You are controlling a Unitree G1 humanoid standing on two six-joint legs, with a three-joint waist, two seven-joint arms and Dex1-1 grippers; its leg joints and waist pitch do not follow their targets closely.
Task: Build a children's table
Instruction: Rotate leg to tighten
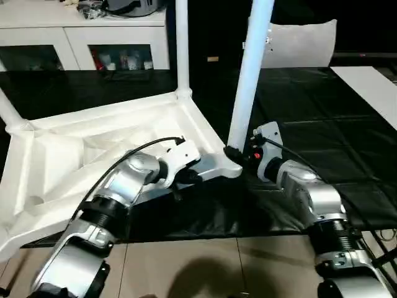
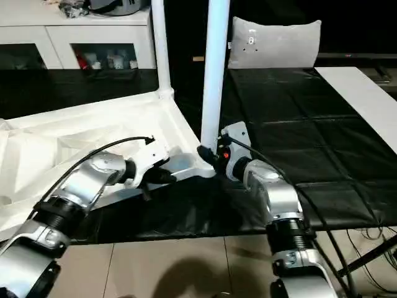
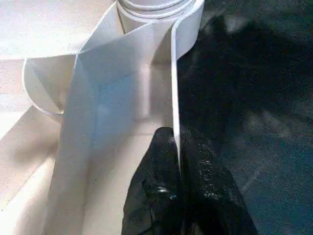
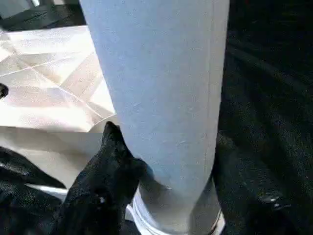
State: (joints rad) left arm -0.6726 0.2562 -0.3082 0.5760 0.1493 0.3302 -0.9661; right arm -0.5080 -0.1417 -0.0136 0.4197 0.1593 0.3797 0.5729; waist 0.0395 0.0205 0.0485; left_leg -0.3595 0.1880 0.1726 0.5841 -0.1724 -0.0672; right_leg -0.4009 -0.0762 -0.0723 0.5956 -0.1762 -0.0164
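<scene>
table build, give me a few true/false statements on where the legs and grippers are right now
1. The table top lies upside down with its ribbed underside up. True.
2. The left gripper hangs free above the top. False: it is shut on the table top's side wall.
3. The right gripper is closed around the near leg just above its corner socket. True.
4. The near leg lies flat on the black mat. False: it stands nearly upright in the socket.
5. A far leg stands in its corner. True.

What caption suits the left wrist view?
Left gripper pinches the upturned white plastic tabletop's thin side wall below a round corner socket.
</scene>
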